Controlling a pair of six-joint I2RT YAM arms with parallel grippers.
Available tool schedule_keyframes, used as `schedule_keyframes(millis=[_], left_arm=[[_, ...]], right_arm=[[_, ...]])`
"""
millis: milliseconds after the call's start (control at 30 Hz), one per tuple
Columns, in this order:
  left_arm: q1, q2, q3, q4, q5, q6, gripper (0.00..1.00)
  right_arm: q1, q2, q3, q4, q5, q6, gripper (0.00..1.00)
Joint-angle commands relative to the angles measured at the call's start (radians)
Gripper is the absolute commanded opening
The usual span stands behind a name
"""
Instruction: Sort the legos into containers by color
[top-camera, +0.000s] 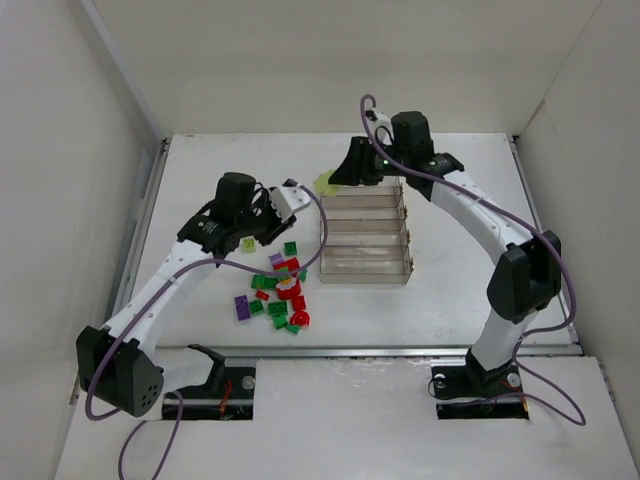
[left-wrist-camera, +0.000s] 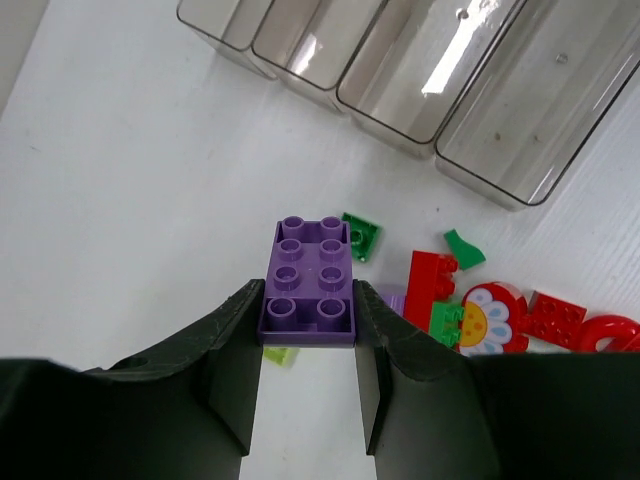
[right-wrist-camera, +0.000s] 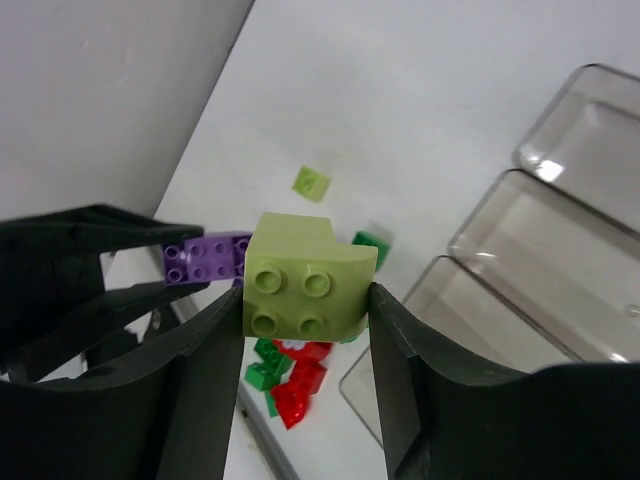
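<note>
A: The left fingers (left-wrist-camera: 225, 345) clamp the purple brick (left-wrist-camera: 307, 283) by its sides; the tray (left-wrist-camera: 475, 185) sits at 1 o'clock of it; loose legos (top-camera: 280, 295) lie on the table (left-wrist-camera: 120, 150).

B: The right fingers (right-wrist-camera: 205, 350) pinch the lime brick (right-wrist-camera: 305, 290) near the tray's 11 o'clock corner in the top view; I'd centre each over its own compartment, go low, then open; one at a time.

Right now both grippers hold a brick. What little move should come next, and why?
Probably slide the right gripper sideways until its lime brick hangs over a compartment of the tray. The brick is gripped but hangs beside the tray, over the table, and the compartments look empty.
</note>
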Motion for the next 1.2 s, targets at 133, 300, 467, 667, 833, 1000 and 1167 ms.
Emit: schedule_keyframes(millis=[133, 300, 467, 667, 833, 1000, 1167], left_arm=[[0.000, -0.016, -0.018, 0.001, -0.054, -0.020, 0.00], [0.000, 0.004, -0.036, 0.065, -0.044, -0.064, 0.00], [0.000, 0.153, 0.135, 0.151, 0.093, -0.182, 0.00], [-0.021, 0.481, 0.342, 0.225, 0.077, -0.227, 0.00], [-0.030, 0.768, 0.698, 0.149, 0.052, -0.236, 0.00], [-0.030, 0.891, 0.744, 0.231, 0.019, -0.236, 0.00], [-0.030, 0.922, 0.775, 0.231, 0.052, -0.222, 0.09]], right_arm=[[-0.028, -0.051, 0.005, -0.015, 0.065, 0.001, 0.00], [-0.049, -0.063, 0.005, -0.015, 0.111, 0.013, 0.00], [-0.152, -0.153, -0.065, 0.023, 0.286, 0.067, 0.00], [-0.196, -0.238, -0.113, 0.014, 0.444, 0.021, 0.00], [-0.219, -0.238, -0.145, 0.041, 0.473, -0.003, 0.00], [-0.230, -0.189, -0.099, 0.014, 0.444, -0.040, 0.00], [-0.230, -0.178, -0.088, 0.005, 0.420, -0.063, 0.00]])
